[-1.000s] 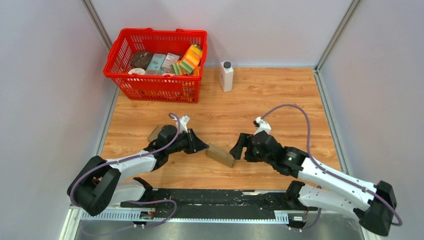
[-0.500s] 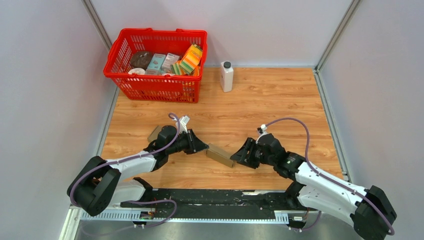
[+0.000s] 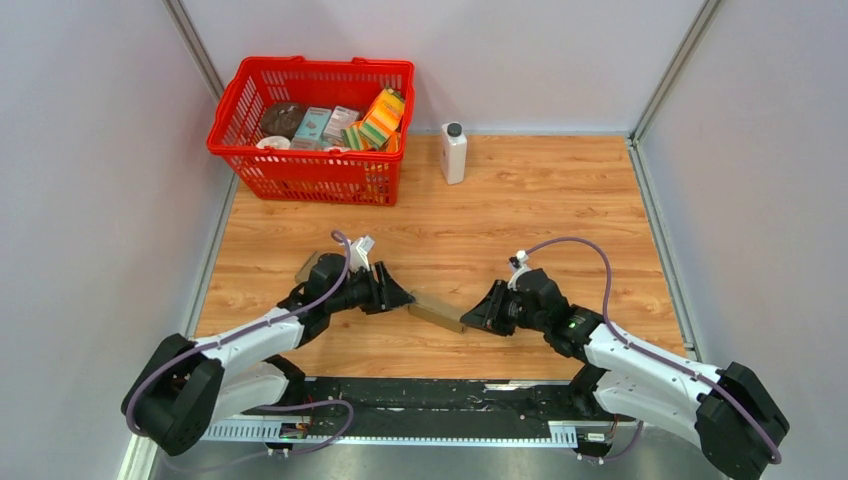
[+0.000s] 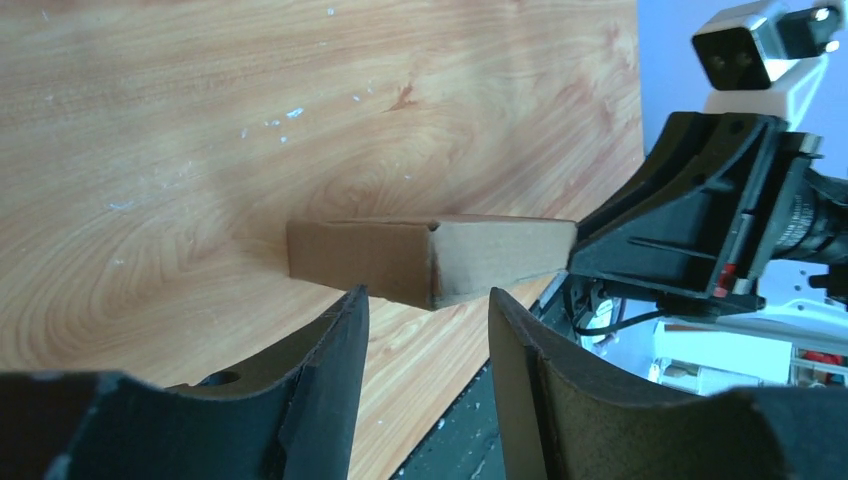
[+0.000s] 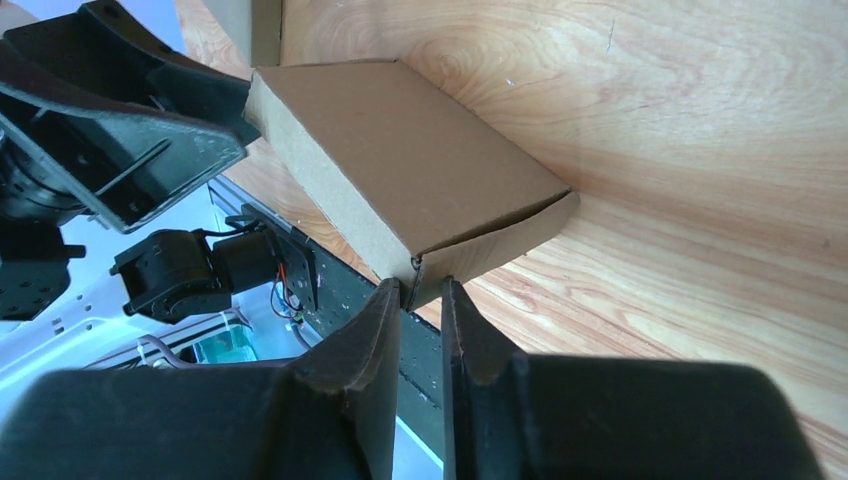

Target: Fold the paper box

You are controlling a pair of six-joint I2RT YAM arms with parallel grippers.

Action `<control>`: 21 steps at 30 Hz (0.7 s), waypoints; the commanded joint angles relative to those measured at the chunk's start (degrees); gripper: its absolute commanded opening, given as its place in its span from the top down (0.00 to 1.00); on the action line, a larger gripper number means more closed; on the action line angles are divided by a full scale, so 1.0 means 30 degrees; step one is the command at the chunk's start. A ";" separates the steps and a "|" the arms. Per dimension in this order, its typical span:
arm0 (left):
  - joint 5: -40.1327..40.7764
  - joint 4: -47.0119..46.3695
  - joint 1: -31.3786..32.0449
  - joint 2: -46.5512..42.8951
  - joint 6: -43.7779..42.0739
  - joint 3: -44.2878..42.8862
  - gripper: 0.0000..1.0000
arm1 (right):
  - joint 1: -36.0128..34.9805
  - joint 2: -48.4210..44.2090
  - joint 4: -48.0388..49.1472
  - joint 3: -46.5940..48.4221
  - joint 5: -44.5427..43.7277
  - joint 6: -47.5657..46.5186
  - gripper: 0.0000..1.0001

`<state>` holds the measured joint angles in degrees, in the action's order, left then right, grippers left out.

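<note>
The left hand shows two dark fingers, parted. Just past their tips a flat cardboard box is held above the wooden desk, its nearest corner facing the gap. The right hand meets the box's far end.

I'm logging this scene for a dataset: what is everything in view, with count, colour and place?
paper box: one, brown, above table centre, between the arms
cardboard piece: one, brown, behind the left arm
basket: one, red, far left corner
packaged goods: several, mixed colours, inside basket
bottle: one, white with dark cap, upright, right of basket
table: one, wood-grain
left arm: one, white and black, jaws open at box's left end
right arm: one, white and black, jaws pinched on box's right corner
</note>
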<state>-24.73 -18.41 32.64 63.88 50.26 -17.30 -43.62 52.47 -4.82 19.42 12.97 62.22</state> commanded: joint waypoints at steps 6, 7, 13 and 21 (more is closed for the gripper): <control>-0.0923 0.3240 -0.1242 -0.1929 -0.1255 -0.1763 0.46 | 0.0476 0.0060 -0.0649 -0.0145 -0.0574 -0.1490 0.85; -0.1245 0.3035 -0.1242 -0.1666 -0.1226 -0.1734 0.50 | 0.0505 0.0060 -0.0707 -0.0116 -0.0545 -0.1549 0.85; -0.2565 -0.0100 -0.1068 0.0180 -0.0231 -0.0328 0.55 | 0.0535 0.0147 -0.0650 -0.0145 -0.0632 -0.1666 0.86; -0.0578 0.1773 -0.0129 0.0127 -0.1227 0.1281 0.77 | 0.0476 0.0704 -0.1907 -0.0465 -0.0430 -0.2544 0.86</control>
<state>-29.98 -17.37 30.79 65.67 49.01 -18.20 -42.26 52.84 -4.23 19.44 13.58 58.61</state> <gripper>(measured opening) 0.263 0.154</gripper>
